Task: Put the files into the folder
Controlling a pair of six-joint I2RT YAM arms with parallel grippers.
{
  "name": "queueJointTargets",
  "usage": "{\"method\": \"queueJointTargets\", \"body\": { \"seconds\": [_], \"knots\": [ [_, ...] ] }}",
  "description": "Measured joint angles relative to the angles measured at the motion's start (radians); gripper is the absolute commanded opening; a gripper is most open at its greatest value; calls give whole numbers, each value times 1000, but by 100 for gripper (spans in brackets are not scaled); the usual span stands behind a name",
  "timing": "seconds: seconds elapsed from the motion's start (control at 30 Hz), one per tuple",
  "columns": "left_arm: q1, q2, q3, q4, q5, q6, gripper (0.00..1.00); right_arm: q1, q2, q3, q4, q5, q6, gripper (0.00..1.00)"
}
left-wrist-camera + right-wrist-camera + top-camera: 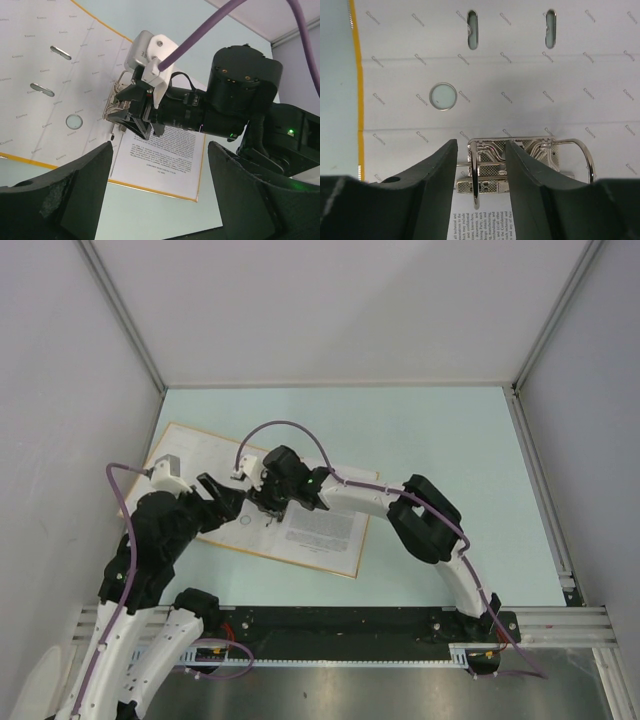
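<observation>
The folder (200,455) lies open and flat on the table, its pale inside up and an orange edge all round. The files (325,530), white printed sheets, rest on its right half below the metal ring mechanism (530,150). My right gripper (481,150) points down over that mechanism, open, with one ring arch (475,175) between its fingers and a gap on each side. The arch's free end hangs just above the sheets' (480,225) top edge. My left gripper (160,165) hovers wide open just left of the right gripper (137,125), holding nothing.
A second ring arch (587,160) stands right of my right fingers. The cover has two slots (472,30) and a round finger hole (442,96). Grey walls enclose the pale green table (440,440). The right arm's purple cable (200,35) crosses above the folder.
</observation>
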Motion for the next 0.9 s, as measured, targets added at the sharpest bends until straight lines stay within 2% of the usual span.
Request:
{"method": "queueJointTargets", "body": {
  "seconds": [0.07,0.1,0.17,0.2,0.3,0.43,0.57,0.7,0.8,0.9],
  "knots": [
    [0,0,3,-4,0,0,82,0,10,1,-15,17,-1,35],
    [0,-1,5,-8,-1,0,82,0,13,1,-21,24,-3,23],
    [0,-4,6,-12,-1,0,82,-1,14,1,-32,27,-3,11],
    [0,-4,6,-14,-1,0,82,-1,14,1,-34,36,-8,0],
    [0,-4,6,-20,-1,0,83,0,10,-13,-23,40,-24,0],
    [0,2,6,-21,-4,-2,90,-4,-40,-90,3,65,-15,0],
    [0,75,40,-54,-61,-19,100,-34,-164,-264,16,53,-18,0],
    [11,149,56,-47,-141,-43,100,-105,-315,-447,-5,24,-32,0],
    [56,198,55,-15,-157,-61,100,-151,-397,-548,5,19,-31,0],
    [162,266,27,82,-88,-84,99,-206,-487,-662,27,-8,-24,0]
  ]
}}
